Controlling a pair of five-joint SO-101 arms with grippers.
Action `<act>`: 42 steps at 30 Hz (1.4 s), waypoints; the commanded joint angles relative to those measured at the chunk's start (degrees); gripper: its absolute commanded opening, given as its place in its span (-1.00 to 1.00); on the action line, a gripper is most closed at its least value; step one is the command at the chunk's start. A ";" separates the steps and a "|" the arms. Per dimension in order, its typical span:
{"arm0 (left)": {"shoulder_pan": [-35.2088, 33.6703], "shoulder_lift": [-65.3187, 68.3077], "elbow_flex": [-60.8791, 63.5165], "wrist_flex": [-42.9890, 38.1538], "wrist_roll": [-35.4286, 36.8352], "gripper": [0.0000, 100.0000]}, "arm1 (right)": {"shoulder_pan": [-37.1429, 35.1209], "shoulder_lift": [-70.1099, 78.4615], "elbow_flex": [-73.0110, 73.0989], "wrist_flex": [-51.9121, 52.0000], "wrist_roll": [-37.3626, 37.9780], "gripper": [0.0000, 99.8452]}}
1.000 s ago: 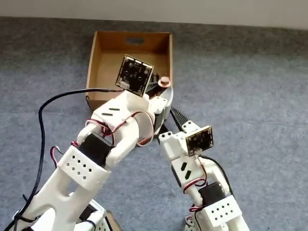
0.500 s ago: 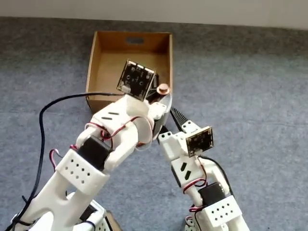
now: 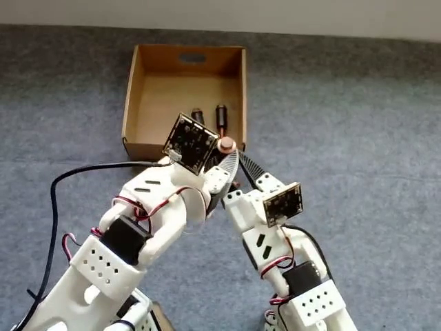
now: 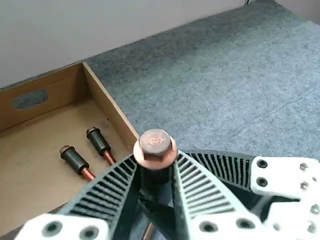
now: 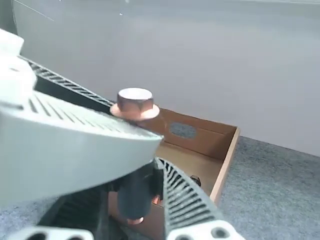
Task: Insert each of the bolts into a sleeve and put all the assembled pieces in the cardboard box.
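**Fig.** Counts: 2 arms, L arm and R arm, 1 gripper each. 1 cardboard box. 3 bolt-in-sleeve pieces: 2 in the box, 1 held.

**Jaws.** L gripper is opening around the third piece. Its two ribbed jaws stand on opp. sides of the black sleeve, just under the head, in the L wrist view. R gripper is at the same piece, tip at the sleeve. Whether it is open or clamped cannot be told.

**Held piece.** Upright, head up. The bolt has a copper-coloured hex head w/ a round flange. The sleeve is dark and cylindrical, and covers most of the shank. A short copper tip shows below the sleeve in the R wrist view. In the high view the head lies at the box's near corner, on the R arm's side, level w/ the front wall.

**In box.** Piece A and piece B lie flat on the box floor, side by side and roughly parallel, near the side wall closest to the grippers. Each has a dark sleeve, and the bare copper shank end points toward the near wall.

**Box.** Open-topped brown cardboard w/ an oval hand slot in the far wall. It stands on grey carpet.
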 commanded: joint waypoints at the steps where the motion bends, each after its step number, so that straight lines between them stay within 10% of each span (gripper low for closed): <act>1: -2.42 -1.89 -0.40 -1.67 -0.18 -0.82 | -0.04 -0.48 -1.45 -0.92 0.53 -0.99; 42: 1.19 -1.98 -10.15 5.63 -4.92 -0.77 | -0.13 -0.48 -1.27 -0.92 0.79 -0.99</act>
